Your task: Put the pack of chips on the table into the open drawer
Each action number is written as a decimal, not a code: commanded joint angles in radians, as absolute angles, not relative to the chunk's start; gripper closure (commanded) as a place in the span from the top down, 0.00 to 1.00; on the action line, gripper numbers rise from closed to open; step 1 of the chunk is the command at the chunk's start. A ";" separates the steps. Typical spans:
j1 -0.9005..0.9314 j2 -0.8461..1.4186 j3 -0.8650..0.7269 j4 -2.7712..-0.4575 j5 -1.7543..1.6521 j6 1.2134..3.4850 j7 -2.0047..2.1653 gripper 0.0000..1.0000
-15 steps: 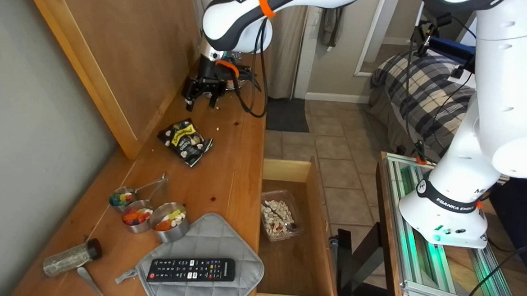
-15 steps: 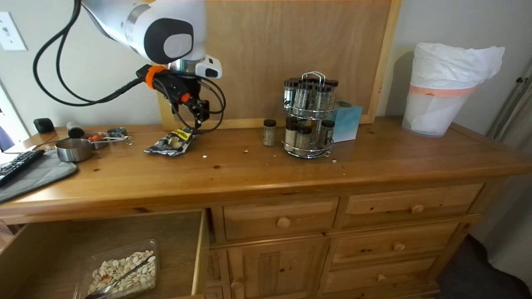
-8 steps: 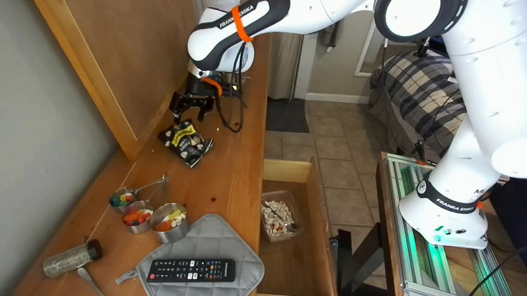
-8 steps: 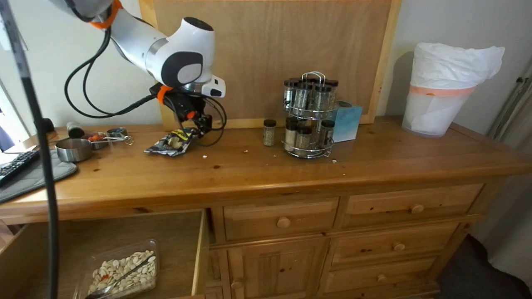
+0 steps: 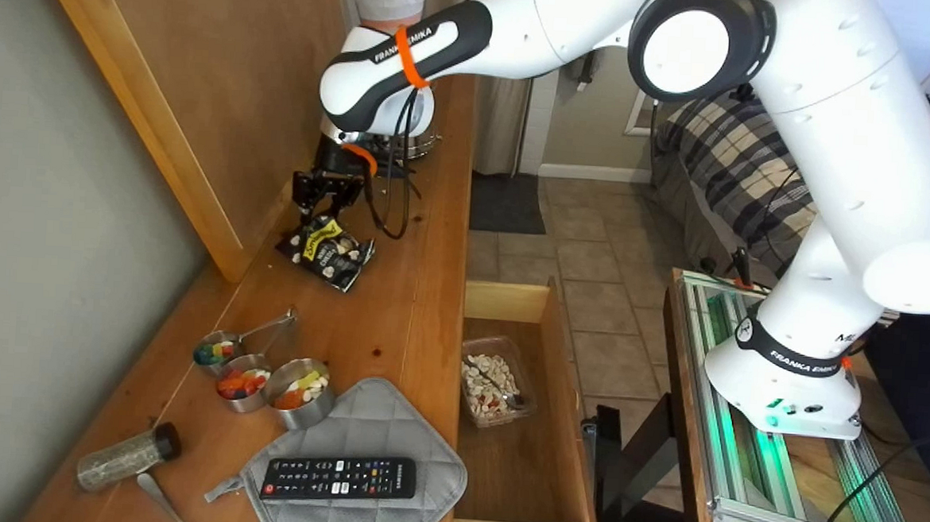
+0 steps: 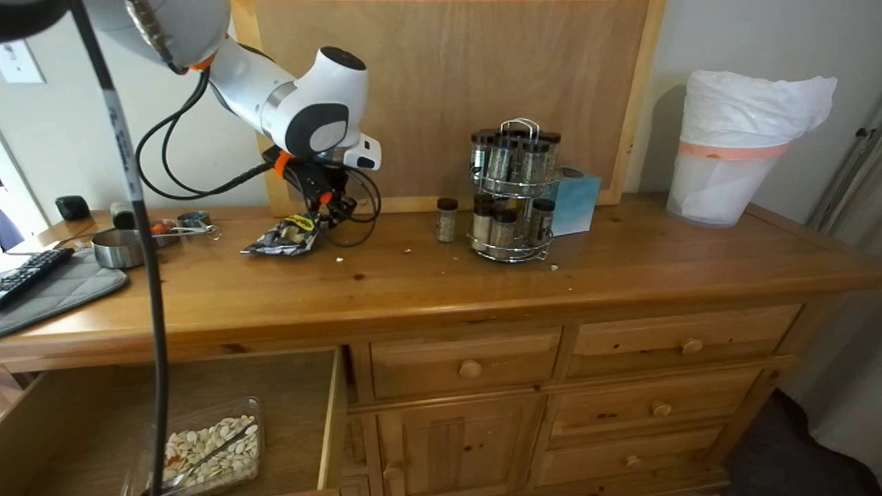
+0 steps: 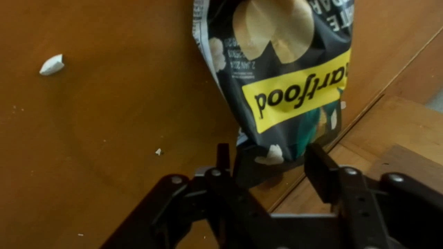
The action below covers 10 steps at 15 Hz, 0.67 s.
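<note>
Your gripper (image 7: 268, 154): two fingers (image 7: 322, 169) parted, astride end of one pack of chips (image 7: 290, 69) on table (image 5: 383, 312) — three metal cups (image 5: 307, 417) near; one drawer (image 5: 521, 483) out, one tub (image 5: 519, 359) inside.

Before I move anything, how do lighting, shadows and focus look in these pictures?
Wrist view: the claw is dark and slightly soft; the large lettering on the pack of chips is readable, upside down, its fine print barely. In an exterior view, the table shines near the picture's left edge, and the white bin casts a shadow on the wall.
</note>
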<state>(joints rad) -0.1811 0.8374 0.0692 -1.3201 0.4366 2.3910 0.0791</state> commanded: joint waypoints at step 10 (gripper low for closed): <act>-0.252 0.755 0.136 -1.341 0.470 2.163 0.041 0.02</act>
<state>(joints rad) -0.2360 0.8175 0.1268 -1.2886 0.4529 2.2772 0.0694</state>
